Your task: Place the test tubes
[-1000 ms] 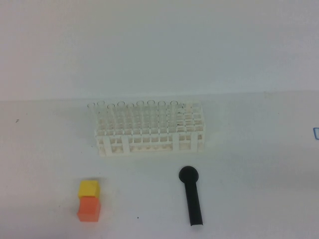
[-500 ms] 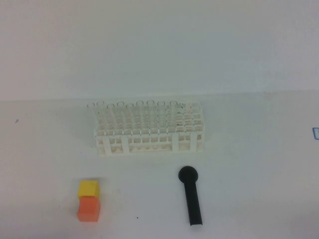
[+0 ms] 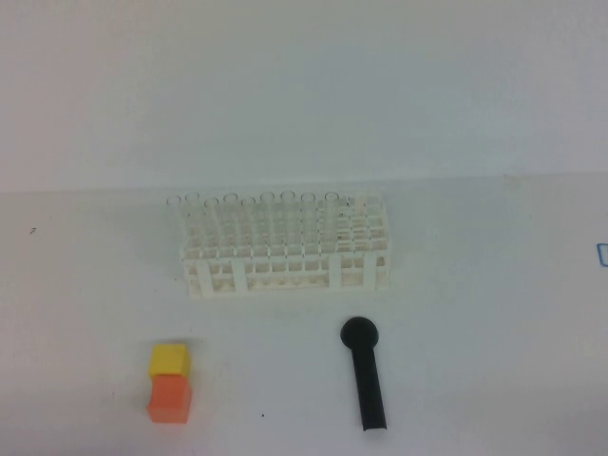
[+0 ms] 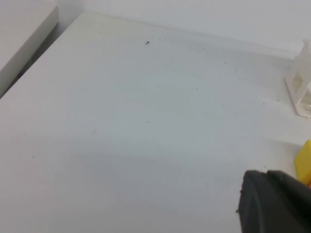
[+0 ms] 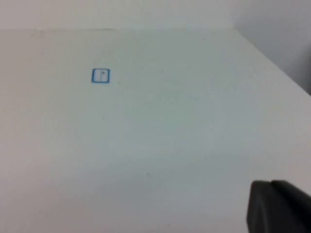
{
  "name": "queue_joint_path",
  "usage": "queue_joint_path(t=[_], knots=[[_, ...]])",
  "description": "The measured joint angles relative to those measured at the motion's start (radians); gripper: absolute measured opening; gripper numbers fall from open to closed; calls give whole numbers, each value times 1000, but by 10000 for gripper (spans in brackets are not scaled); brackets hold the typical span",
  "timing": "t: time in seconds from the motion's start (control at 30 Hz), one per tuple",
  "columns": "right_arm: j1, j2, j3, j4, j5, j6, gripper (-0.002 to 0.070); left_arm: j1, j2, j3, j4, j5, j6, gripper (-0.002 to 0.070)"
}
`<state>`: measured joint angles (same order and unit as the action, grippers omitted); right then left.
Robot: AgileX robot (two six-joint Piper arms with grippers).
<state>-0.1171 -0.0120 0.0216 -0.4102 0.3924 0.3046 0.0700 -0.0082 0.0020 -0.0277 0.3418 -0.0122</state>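
White table [image 3: 494,313], unchanged since before: its rack [image 3: 285,261] holds upright test tubes [image 3: 233,214]. Left gripper [image 4: 274,204] hangs near yellow block [image 4: 304,160], right gripper [image 5: 279,206] above the table; we cannot tell either's grip.

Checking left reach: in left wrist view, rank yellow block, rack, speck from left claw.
From the left claw, low over the table:
1. Yellow block, close beside it.
2. Rack, farther out.
3. Speck, far across.
Right claw: over the table, blue mark ahead.
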Motion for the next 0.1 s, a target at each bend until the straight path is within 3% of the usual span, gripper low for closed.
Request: queue_joint_path(t=[0.1], knots=[[0, 0, 0, 0, 0, 0, -1, 0, 0, 0, 0, 0, 0, 1]])
